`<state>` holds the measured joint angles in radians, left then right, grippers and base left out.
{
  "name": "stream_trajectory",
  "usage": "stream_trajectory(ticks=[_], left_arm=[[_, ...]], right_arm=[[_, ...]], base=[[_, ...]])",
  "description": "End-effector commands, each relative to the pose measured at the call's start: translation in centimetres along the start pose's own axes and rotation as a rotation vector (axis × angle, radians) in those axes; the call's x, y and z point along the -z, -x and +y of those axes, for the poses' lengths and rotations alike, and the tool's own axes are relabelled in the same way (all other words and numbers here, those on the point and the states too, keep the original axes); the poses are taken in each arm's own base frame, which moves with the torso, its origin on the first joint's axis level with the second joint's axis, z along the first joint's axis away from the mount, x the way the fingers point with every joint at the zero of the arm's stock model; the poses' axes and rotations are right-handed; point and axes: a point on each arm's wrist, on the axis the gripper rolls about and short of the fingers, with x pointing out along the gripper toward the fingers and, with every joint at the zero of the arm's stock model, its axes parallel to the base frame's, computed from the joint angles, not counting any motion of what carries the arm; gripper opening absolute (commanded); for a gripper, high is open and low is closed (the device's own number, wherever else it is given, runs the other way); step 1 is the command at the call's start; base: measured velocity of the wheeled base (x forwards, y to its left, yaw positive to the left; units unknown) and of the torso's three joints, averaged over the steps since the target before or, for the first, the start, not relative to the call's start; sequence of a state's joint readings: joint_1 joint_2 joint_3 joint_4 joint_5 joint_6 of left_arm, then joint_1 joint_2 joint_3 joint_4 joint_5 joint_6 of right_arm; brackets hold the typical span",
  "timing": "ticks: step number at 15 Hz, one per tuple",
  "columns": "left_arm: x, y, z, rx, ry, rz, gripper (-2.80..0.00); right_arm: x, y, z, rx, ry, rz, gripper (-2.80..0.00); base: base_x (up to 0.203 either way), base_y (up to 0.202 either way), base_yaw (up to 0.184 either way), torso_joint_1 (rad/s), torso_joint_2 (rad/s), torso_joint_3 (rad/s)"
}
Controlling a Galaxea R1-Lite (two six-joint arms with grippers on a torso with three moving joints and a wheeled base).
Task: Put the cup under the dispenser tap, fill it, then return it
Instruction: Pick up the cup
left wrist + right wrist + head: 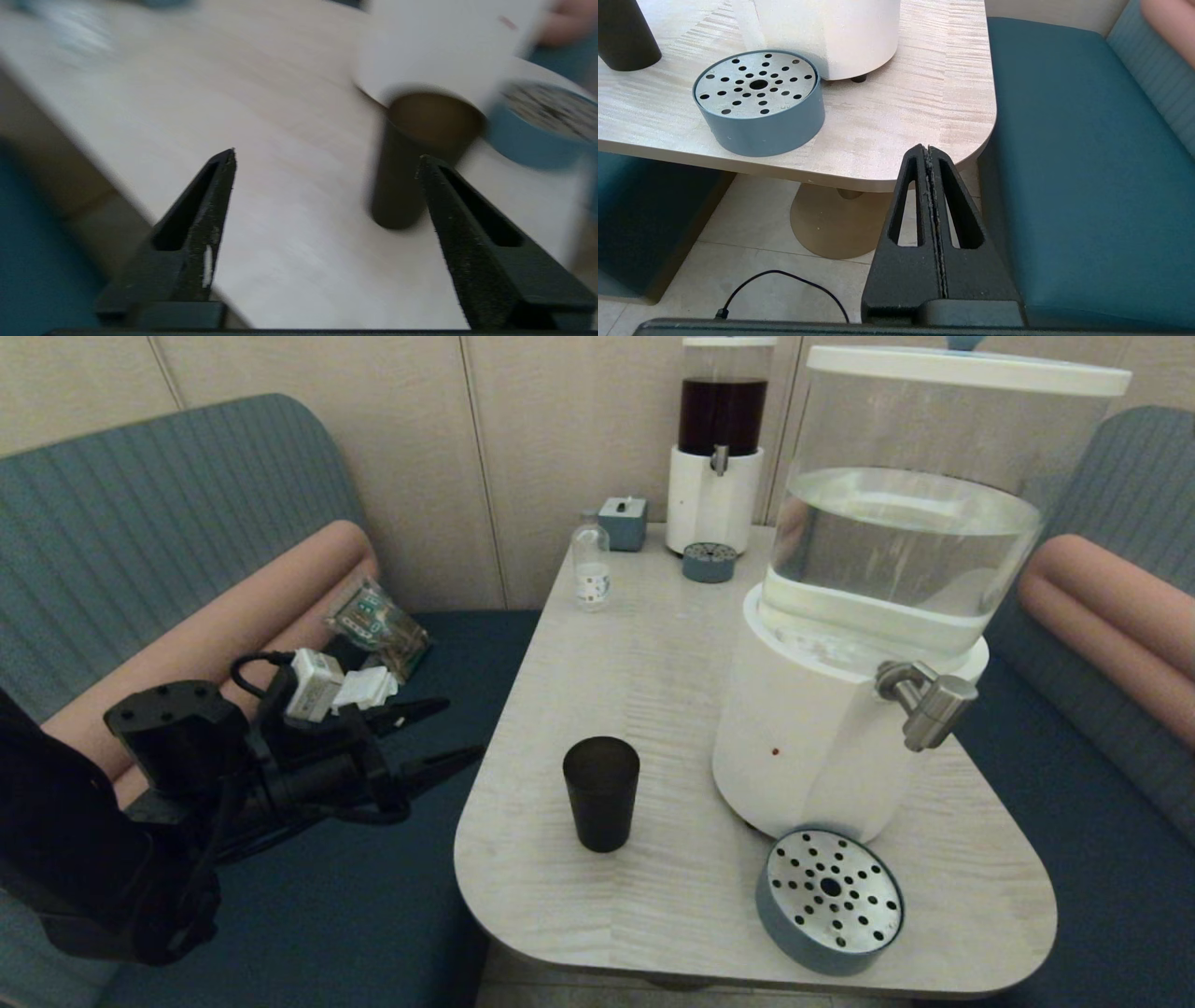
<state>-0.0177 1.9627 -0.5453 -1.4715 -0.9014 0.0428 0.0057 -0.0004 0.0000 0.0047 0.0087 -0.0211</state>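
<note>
The left gripper (pixel 325 161) shows two black fingers (pixel 196 219) spread wide at the bottom of the frame. Beyond the right one, right of centre, the dark cup (pixel 411 158) stands upright on the pale table (pixel 210 93), before the dispenser's white base (pixel 444 51).

We see a smoky black cup (pixel 601 793) on a pale bench (pixel 644 663) with fine wood-grain streaks. The big dispenser (pixel 812 747) has a white base, a clear tank and a brushed-metal tap (pixel 926 706). The drip tray (pixel 829 902) is blue-grey with a silver top dotted by black holes. The narrow dispenser (pixel 717 448) at the far edge holds dark brown liquid over a white base. Our pincers are black: left (pixel 446 737), right (pixel 928 154). The seat (pixel 1083 154) is teal.
</note>
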Motion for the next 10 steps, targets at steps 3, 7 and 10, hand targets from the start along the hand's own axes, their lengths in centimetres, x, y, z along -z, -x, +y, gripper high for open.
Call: stream_trajectory(ticks=[3, 7, 10], left_arm=[[3.4, -0.3, -0.2, 0.164, 0.09, 0.052, 0.0], [5.6, -0.6, -0.2, 0.249, 0.133, 0.07, 0.0], [6.4, -1.5, 0.7, 0.273, 0.122, 0.061, 0.0]], right_arm=[[0.0, 0.0, 0.0, -0.001, 0.0, -0.001, -2.8], [0.0, 0.0, 0.0, -0.001, 0.0, 0.0, -2.8], [0.0, 0.0, 0.0, -0.001, 0.0, -0.001, -2.8]], base=[[0.0, 0.0, 0.0, 0.0, 0.0, 0.0], [0.0, 0.0, 0.0, 0.0, 0.0, 0.0], [0.0, 0.0, 0.0, 0.0, 0.0, 0.0]])
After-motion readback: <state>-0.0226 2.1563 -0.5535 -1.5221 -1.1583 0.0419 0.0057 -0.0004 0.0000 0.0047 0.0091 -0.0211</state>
